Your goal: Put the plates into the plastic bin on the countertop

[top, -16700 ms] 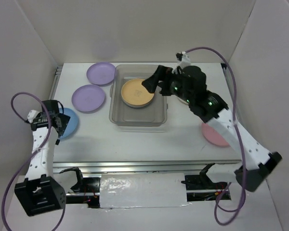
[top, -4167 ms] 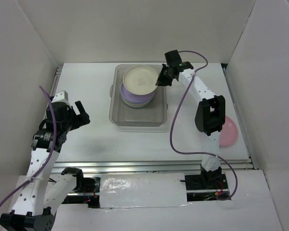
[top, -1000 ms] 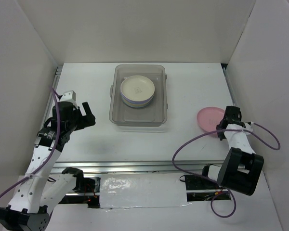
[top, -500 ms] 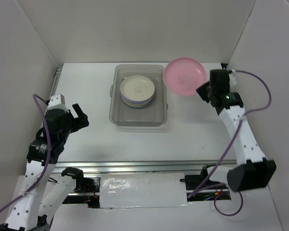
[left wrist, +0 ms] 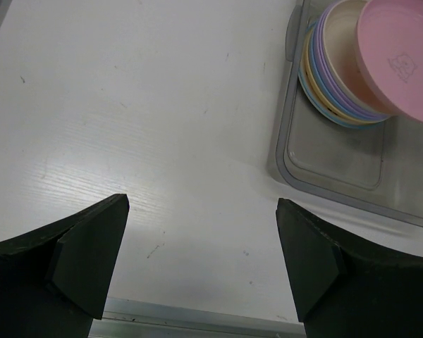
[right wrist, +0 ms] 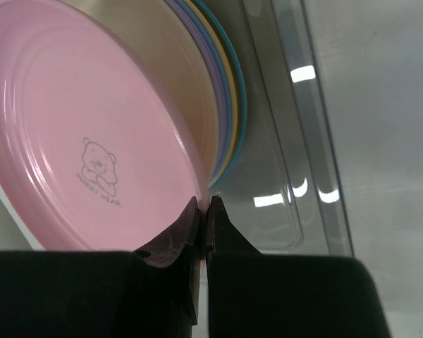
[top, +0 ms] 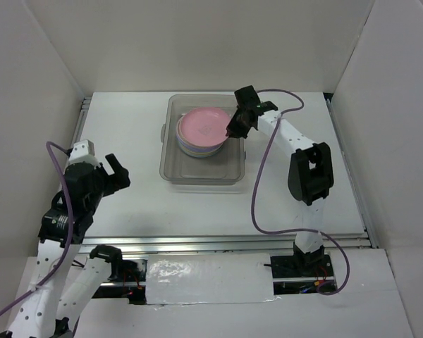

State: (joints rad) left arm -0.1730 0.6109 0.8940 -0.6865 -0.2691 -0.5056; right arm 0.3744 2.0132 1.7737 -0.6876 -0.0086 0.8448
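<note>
The plastic bin (top: 197,173) sits directly on the white countertop (top: 141,205)

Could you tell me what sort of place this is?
Likely a lab test cell, not a kitchen: plain white panels enclose a railed white tabletop with the left arm and right arm bolted at its edge.

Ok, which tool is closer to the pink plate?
Right. The right tool grips the pink plate by its rim over the bin; the left tool hangs open above the countertop, left of the bin.
</note>
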